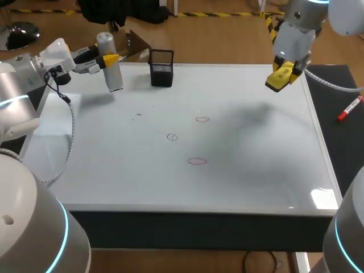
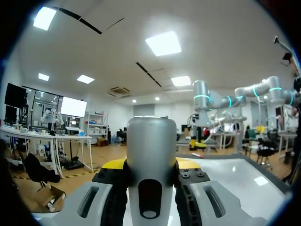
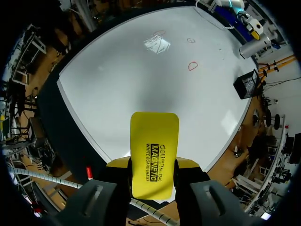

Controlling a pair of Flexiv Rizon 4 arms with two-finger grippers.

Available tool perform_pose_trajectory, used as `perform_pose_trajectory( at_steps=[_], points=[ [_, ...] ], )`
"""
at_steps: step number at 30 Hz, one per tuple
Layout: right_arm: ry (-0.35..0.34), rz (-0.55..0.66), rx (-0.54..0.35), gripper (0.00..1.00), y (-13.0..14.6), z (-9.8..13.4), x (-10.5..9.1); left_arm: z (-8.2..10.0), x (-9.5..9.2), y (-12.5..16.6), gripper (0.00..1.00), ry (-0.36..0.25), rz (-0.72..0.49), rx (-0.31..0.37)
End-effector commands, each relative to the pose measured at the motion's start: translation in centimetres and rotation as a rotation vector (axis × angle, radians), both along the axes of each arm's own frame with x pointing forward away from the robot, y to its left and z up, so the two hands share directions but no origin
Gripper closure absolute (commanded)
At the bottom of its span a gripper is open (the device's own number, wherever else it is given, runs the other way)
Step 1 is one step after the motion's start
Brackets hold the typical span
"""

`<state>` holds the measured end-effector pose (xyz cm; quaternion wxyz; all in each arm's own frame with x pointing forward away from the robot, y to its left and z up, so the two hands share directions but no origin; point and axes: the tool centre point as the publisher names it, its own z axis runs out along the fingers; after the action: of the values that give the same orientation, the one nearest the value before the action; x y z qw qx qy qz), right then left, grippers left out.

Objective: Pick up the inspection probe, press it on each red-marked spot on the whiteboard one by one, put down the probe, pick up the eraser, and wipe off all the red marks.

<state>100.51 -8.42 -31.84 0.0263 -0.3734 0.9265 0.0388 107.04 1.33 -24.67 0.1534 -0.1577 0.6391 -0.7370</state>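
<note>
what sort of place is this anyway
Most likely a robotics lab test bench: a whiteboard lies flat as the tabletop with red marks drawn on it, the left arm holds a grey probe, and the right arm holds a yellow eraser.

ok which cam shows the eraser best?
Right wrist view: the yellow eraser is close up, face-on, held between the right gripper's fingers. Head view shows it small in that gripper. Left wrist view misses it.

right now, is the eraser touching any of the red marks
No, the right end effector holds the eraser near the far right corner of the whiteboard, apart from the three red marks.
</note>
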Motion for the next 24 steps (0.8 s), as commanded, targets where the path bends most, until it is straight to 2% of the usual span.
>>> perform_pose_trajectory(
  at_steps=[1,14,18,24],
  points=[
    [0.000,0.001,-0.004,1.00,-0.1,0.1,0.0,0.2,-0.1,0.0,1.00,0.001,0.003,0.001],
    [0.000,0.001,-0.004,1.00,-0.1,0.1,0.0,0.2,-0.1,0.0,1.00,0.001,0.003,0.001],
    [0.010,0.082,-0.043,1.00,2.3,-0.1,-0.7,0.2,-0.1,0.0,1.00,0.001,0.003,0.001],
    [-0.002,0.178,-0.052,1.00,6.0,0.4,-2.3,0.2,-0.1,0.0,1.00,0.001,0.003,0.001]
  ],
)
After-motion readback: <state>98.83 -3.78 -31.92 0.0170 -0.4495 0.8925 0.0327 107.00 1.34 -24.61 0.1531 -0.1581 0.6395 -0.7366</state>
